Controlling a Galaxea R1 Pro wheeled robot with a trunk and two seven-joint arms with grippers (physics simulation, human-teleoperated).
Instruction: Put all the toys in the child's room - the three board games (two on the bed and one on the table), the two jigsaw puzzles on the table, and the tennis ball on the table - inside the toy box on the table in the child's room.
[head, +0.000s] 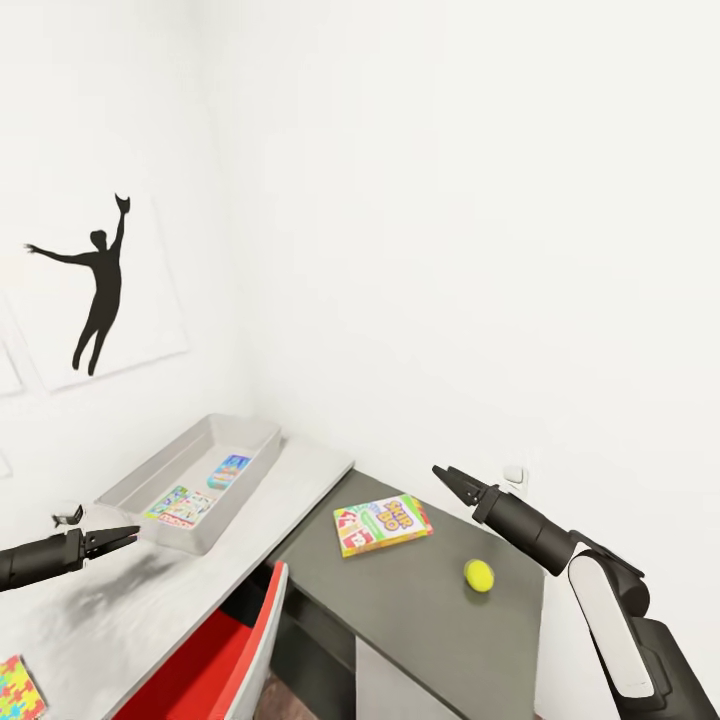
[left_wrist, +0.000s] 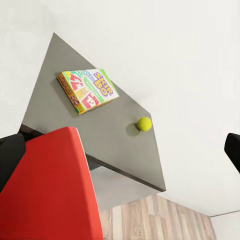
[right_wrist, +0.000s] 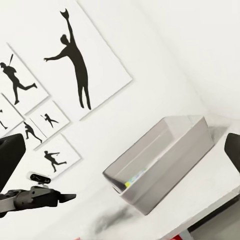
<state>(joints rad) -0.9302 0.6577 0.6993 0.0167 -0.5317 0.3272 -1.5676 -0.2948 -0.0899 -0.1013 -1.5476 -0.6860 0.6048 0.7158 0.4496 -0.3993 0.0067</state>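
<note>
Toy box (head: 135, 478): on table (head: 290, 470), two boards inside. Board game (head: 382, 524) and tennis ball (head: 479, 575) wait on side unit (head: 420, 610). Left gripper (head: 122, 538), right gripper (head: 446, 474): apart, empty, likely staged for pickup.

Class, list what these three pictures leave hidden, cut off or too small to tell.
- Jigsaw puzzle: cut off by the head view's bottom-left corner.
- Toy box contents: hidden by its wall in the right wrist view.
- Print on the two board games in the box: too small in the head view.
- Left gripper and right gripper: fingers cut off by the sides of the wrist views.
</note>
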